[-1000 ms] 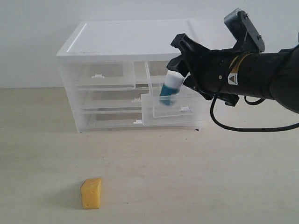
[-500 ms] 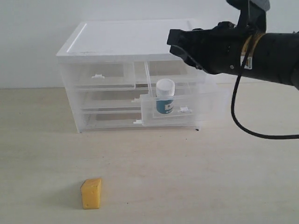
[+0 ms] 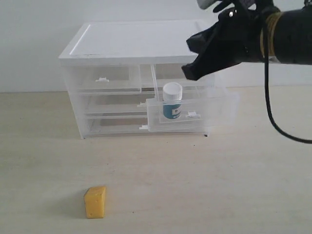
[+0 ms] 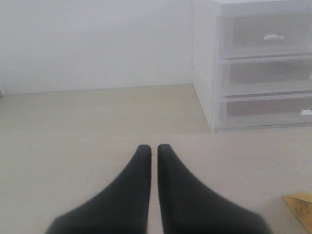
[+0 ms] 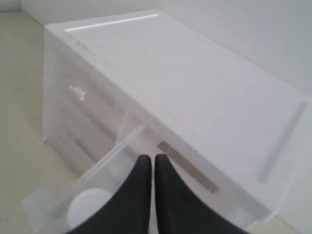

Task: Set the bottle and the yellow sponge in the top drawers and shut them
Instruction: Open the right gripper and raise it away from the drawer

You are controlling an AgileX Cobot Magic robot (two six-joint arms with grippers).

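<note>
The bottle [image 3: 172, 100] stands upright in the right top drawer [image 3: 204, 105], which is pulled out; its white cap [image 5: 90, 204] shows in the right wrist view. My right gripper [image 3: 189, 72] [image 5: 152, 158] hangs shut and empty above that drawer, clear of the bottle. The left top drawer [image 3: 105, 80] [image 4: 265, 39] is closed. Down on the table near the front left lies the yellow sponge [image 3: 95, 202], of which only a corner [image 4: 300, 204] enters the left wrist view. My left gripper [image 4: 153, 147] is shut on nothing, well above the table and left of the cabinet.
The white-topped cabinet [image 3: 136, 41] [image 5: 185, 83] stands at the back against a white wall, with two full-width drawers [image 3: 112, 102] closed below the top pair. A black cable [image 3: 273, 122] hangs from the right arm. Bare table surface [image 3: 204, 185] lies between the sponge and the cabinet.
The right gripper let the bottle go into the open right top drawer, then rose, shut, and drew back up and to the right. The sponge has not moved.
</note>
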